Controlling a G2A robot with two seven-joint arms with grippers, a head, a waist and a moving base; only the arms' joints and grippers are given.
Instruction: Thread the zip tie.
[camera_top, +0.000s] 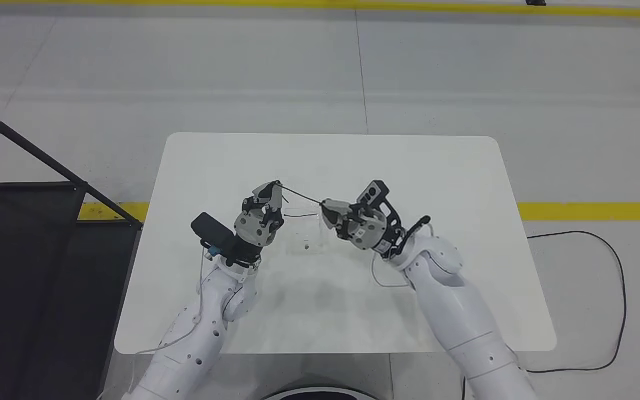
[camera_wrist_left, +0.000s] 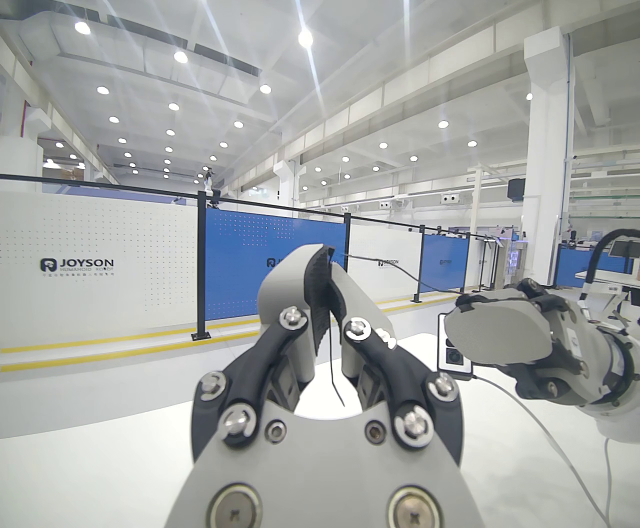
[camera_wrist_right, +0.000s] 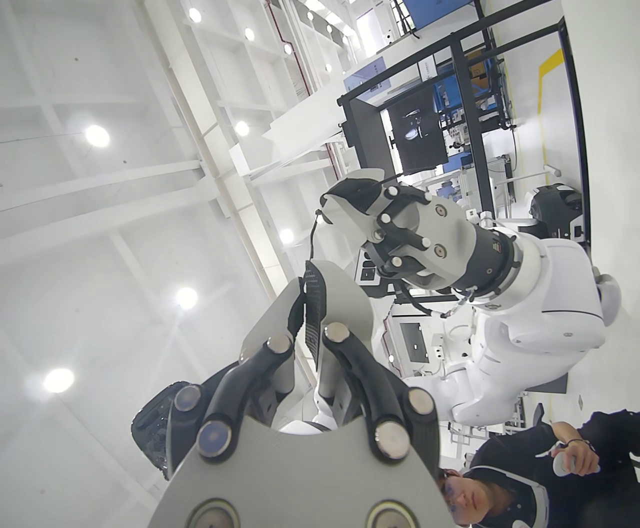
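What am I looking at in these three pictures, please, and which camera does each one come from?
This is a two-armed robot working at a white table. The top view comes from a camera on the robot above its arms, looking down. The other two pictures come from a camera on each wrist, so each shows that arm's own gripper up close and the other arm's gripper farther off. A gripper is a simple clamp that serves as a hand. The left gripper and the right gripper are both held up above the table and shut on one thin black zip tie, which stretches between them. In the left wrist view a short end of the tie hangs loose below the grip. I cannot tell whether it is threaded.
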